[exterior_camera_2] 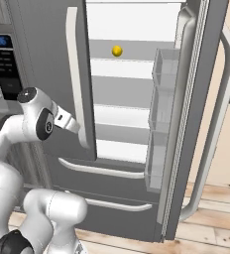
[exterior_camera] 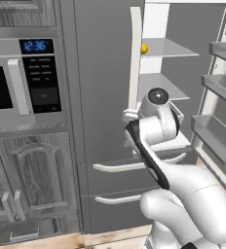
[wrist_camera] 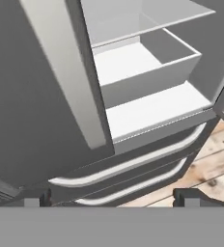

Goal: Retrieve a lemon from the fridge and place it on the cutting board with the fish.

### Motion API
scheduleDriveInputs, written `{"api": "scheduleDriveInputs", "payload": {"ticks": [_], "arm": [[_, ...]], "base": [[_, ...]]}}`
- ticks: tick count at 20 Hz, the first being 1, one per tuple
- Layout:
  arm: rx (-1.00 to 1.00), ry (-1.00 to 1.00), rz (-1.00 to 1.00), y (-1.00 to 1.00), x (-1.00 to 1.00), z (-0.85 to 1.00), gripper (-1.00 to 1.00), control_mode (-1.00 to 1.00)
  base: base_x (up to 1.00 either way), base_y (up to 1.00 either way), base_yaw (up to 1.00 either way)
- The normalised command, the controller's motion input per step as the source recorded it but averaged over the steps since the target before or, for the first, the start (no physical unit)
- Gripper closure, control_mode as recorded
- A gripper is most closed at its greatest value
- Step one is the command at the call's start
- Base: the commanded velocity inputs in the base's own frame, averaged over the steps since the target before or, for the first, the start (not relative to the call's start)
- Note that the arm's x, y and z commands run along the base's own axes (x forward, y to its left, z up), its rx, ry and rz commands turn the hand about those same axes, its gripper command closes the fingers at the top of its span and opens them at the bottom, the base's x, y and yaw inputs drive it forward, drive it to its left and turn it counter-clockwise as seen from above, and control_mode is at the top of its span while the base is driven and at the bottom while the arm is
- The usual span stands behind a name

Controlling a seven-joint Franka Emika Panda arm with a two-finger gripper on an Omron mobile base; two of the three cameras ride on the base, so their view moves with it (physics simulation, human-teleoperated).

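Lemon [exterior_camera_2: 117, 50]: upper fridge [exterior_camera_2: 132, 119] shelf, right door swung open. Tool [wrist_camera: 112, 198]: released, empty, low beside the left door's handle [exterior_camera_2: 77, 79]. Lemon lies above and to its right, deeper inside.

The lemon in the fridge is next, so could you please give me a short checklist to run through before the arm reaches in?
1. Right fridge door swung open: ok.
2. Lemon in sight on an upper shelf: ok.
3. Gripper open and empty: ok.
4. Gripper aimed at the lemon: not ok; the hand view looks at the lower shelves and drawers.
5. Left fridge door out of the reach path: cannot tell.
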Motion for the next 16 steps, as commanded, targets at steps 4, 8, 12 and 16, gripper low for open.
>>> {"api": "scheduleDriveInputs", "payload": {"ticks": [4, 8, 12, 16], "arm": [[0.03, -0.04, 0.14, -0.08, 0.00, 0.10, -1.00, -1.00], [-0.22, -0.04, 0.18, 0.00, 0.14, 0.14, -1.00, -1.00], [-0.29, -0.07, 0.20, 0.09, 0.36, 0.31, -1.00, -1.00], [-0.04, 0.04, 0.03, -0.01, 0.18, 0.04, -1.00, -1.00]], "base": [[0.00, 0.00, 0.00], [0.00, 0.00, 0.00], [0.00, 0.00, 0.00], [0.00, 0.00, 0.00]]}}
